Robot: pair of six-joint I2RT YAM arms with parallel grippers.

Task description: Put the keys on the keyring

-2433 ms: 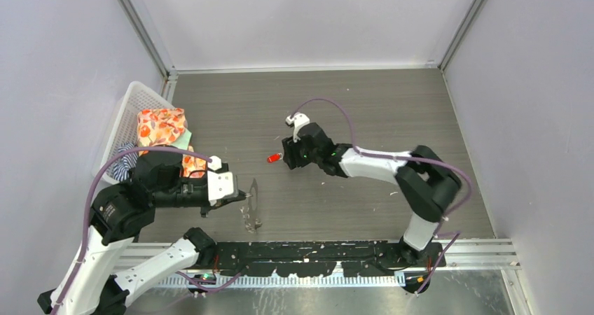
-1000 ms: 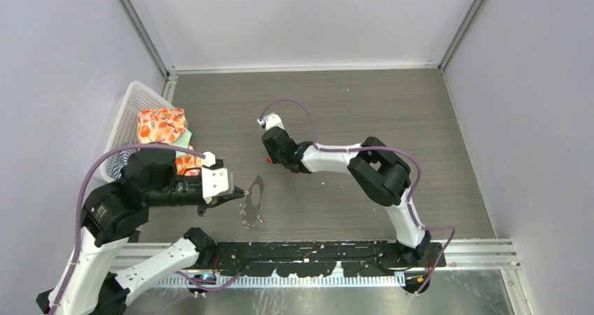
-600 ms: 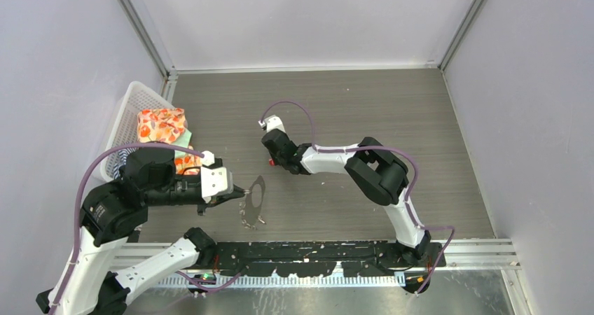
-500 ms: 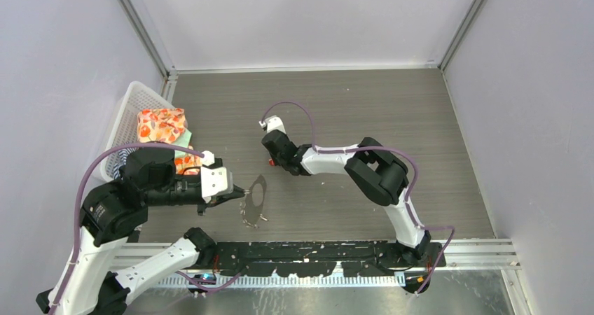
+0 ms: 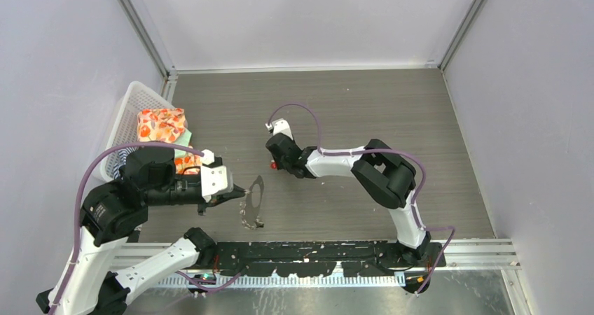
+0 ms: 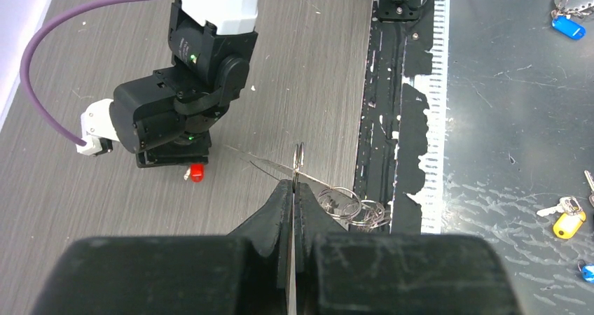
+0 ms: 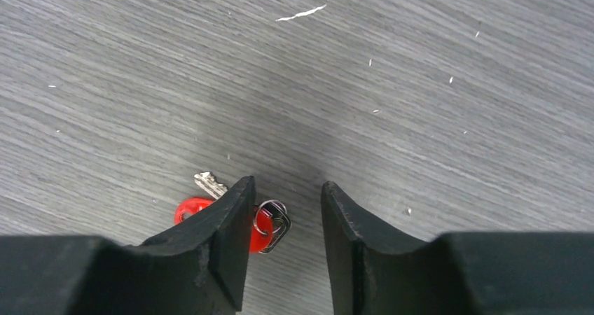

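The red-headed key (image 7: 263, 232) lies flat on the table with a small split ring (image 7: 274, 215) on its head and its silver blade pointing up-left. My right gripper (image 7: 287, 186) is open just over it; the left finger (image 7: 235, 217) covers part of the red head, and the ring lies in the gap. In the top view the key (image 5: 273, 165) sits at the right gripper's (image 5: 278, 161) tip. My left gripper (image 6: 297, 183) is shut on the thin edge of the flat metal keyring (image 5: 253, 194), holding it above the table, with small silver keys and rings (image 6: 350, 206) hanging at its low end.
A white basket (image 5: 129, 98) with patterned cloth stands at the far left. A black rail (image 5: 315, 252) runs along the near edge. Loose keys with blue (image 6: 567, 26) and yellow (image 6: 566, 224) tags lie on the metal surface beyond it.
The right gripper swung left onto the red key, then shifted slightly right and nearer. The left gripper turned the keyring from edge-on to a flatter loop, then held still.
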